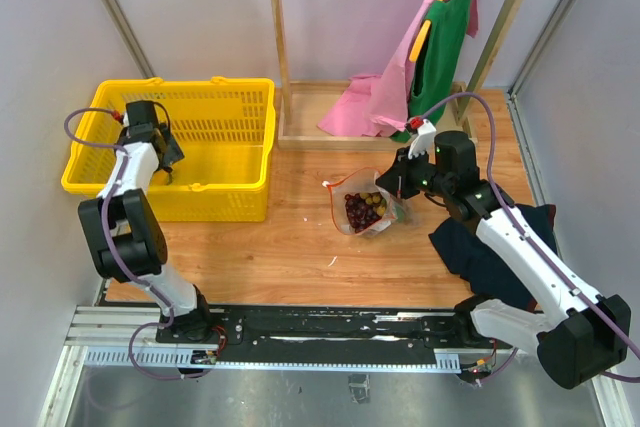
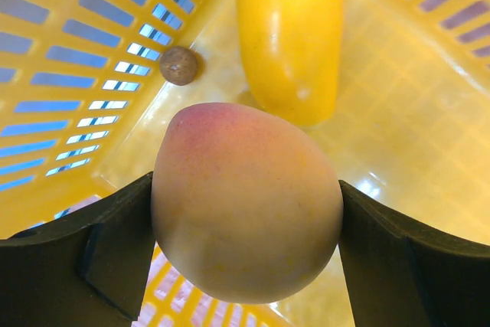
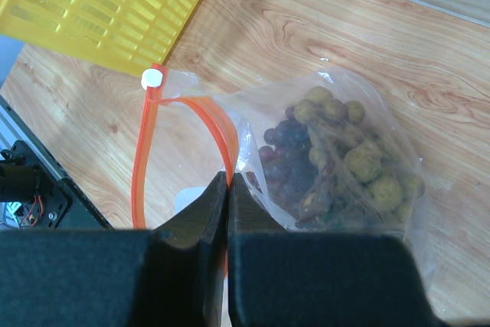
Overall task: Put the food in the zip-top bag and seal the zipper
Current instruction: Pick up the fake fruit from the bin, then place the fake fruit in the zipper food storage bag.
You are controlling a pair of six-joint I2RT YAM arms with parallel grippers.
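Note:
My left gripper (image 1: 168,161) is down inside the yellow basket (image 1: 240,97). It is shut on a round peach-orange toy fruit (image 2: 245,204), gripped between both fingers (image 2: 107,250). A yellow oval fruit (image 2: 291,36) and a small brown ball (image 2: 178,65) lie on the basket floor beyond it. The clear zip-top bag (image 1: 365,205) lies at mid-table and holds dark purple grapes (image 3: 283,160) and rough yellow-brown round fruits. My right gripper (image 3: 230,183) is shut on the bag's mouth edge at the red-orange zipper (image 3: 144,151), which loops open to the left.
A wooden rack (image 1: 300,117) at the back holds pink and green garments (image 1: 440,37). A dark cloth (image 1: 490,247) lies under my right arm. The basket's wall also shows in the right wrist view (image 3: 107,5), close to the bag's mouth.

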